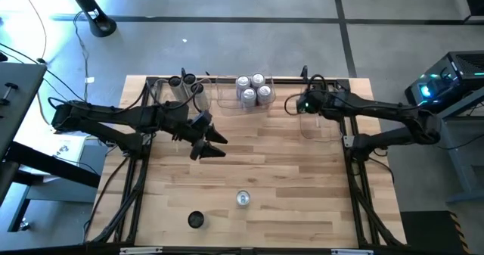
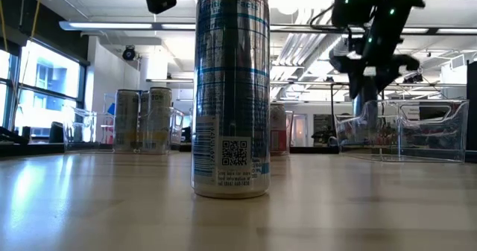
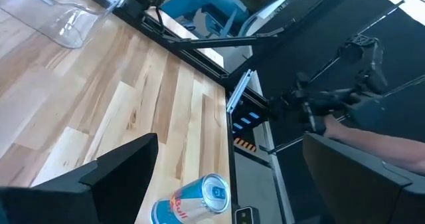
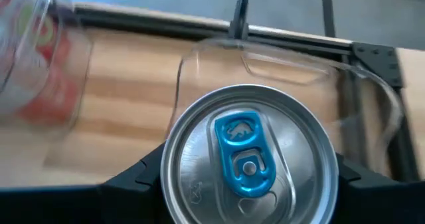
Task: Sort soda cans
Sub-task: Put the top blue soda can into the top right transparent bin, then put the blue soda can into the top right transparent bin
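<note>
A pale wood-plank bench (image 1: 287, 172) stands on a grey floor, framed by dark rails, with clear plastic bins along its far edge.

The left arm reaches in from the bench's left side, its forearm roughly level, and ends in the left hand (image 1: 214, 144) hovering over bare planks just in front of the left bin (image 1: 185, 92). Its fingers (image 3: 116, 167) are spread wide and hold nothing. In its wrist view a silver can with blue and red print (image 3: 196, 199) shows between and beyond them on the bench near an edge.

The right arm stretches in from the right, elbow bent, with the right hand (image 1: 305, 104) poised above the right-hand bin (image 1: 321, 126). Its fingers are closed on a silver can with a blue pull tab (image 4: 247, 154), which fills the wrist view between them, upright, with the bin's clear wall (image 4: 285, 61) below it.

Four silver cans (image 1: 253, 89) stand clustered in the middle bin (image 1: 227, 100). Dark-topped cans (image 1: 181, 81) stand at the far end of the left bin. Near the front edge stand a lone silver can (image 1: 243, 199), which looms close in the low view, and, to its left, a black can (image 1: 196, 220), well apart from both hands.
</note>
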Available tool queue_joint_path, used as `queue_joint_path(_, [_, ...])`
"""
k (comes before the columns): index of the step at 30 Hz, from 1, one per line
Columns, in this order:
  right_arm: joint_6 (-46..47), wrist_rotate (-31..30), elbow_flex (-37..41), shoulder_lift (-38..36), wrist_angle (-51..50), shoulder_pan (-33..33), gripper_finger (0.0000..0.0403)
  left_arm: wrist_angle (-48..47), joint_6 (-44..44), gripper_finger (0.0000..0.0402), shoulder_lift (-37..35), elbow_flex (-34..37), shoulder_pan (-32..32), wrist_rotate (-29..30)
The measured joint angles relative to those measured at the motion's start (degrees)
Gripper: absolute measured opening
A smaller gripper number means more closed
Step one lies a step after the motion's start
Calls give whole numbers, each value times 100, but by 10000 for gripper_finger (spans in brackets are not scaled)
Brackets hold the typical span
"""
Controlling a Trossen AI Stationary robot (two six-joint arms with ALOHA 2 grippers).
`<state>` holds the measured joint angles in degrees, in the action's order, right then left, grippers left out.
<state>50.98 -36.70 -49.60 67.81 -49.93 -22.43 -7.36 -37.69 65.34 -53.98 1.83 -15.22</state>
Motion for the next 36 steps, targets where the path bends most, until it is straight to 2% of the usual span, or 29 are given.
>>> queue_joint_path(4, [-321,248,279,112,836,-532,209,-2,-61,369,0,0,0,-5])
queue_joint_path(11, [-277,325,288,517,934,-1043,209,-20,-125,369,0,0,7,-14])
queue_joint_path(14, [-346,640,288,688,1111,-1161,209,-19,-173,369,0,0,7,-6])
queue_joint_path(16, [-398,749,288,800,1155,-1191,238,-19,-172,369,0,0,7,28])
queue_joint_path(20, [-498,940,285,921,1227,-1254,324,-20,-172,369,0,0,7,30])
queue_joint_path(22, [-499,972,284,922,1226,-1251,347,-24,-172,369,0,1,7,31])
queue_joint_path(28, [-505,985,273,578,1205,-1247,358,-19,-168,369,0,0,4,39])
queue_joint_path(36, [-627,997,272,-295,694,-1286,361,-50,-155,369,0,1,4,43])
